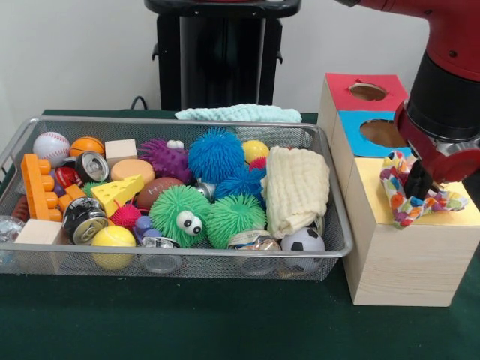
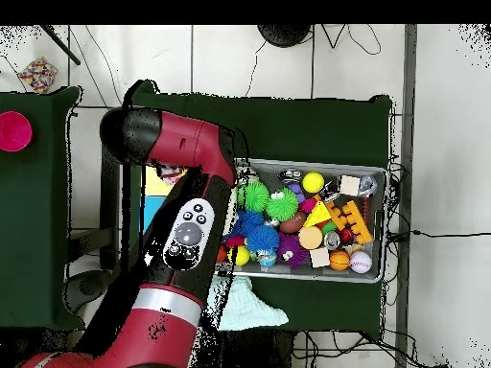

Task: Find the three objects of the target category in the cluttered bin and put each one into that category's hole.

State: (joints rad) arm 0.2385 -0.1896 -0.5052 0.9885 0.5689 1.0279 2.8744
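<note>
**Patterned cloth sits on the yellow section, tool right on top of it**

Biggest thing first: the green bench (image 1: 225,322), with the red and black arm (image 2: 182,192) sweeping across it in the overhead view. Then the wire bin (image 1: 330,251), packed full: a blue spiky ball (image 1: 216,154), a green spiky ball with googly eyes (image 1: 178,214), a folded cream cloth (image 1: 298,189), a football (image 1: 303,241), a baseball (image 1: 51,147), a yellow cheese wedge (image 1: 116,193), crushed cans. A pale mint cloth (image 1: 240,113) lies behind the bin.

Beside the bin stands the wooden box (image 1: 405,262) with red, blue and yellow tops; the red hole (image 1: 367,91) and blue hole (image 1: 382,133) both show.

On the yellow top lies the multicoloured cloth (image 1: 401,202), bunched up, and the tool (image 1: 418,184) is down in it. Whether its jaws are apart or clamped on the fabric, I cannot tell; the folds hide their tips in one view and the arm covers them in the other.
</note>
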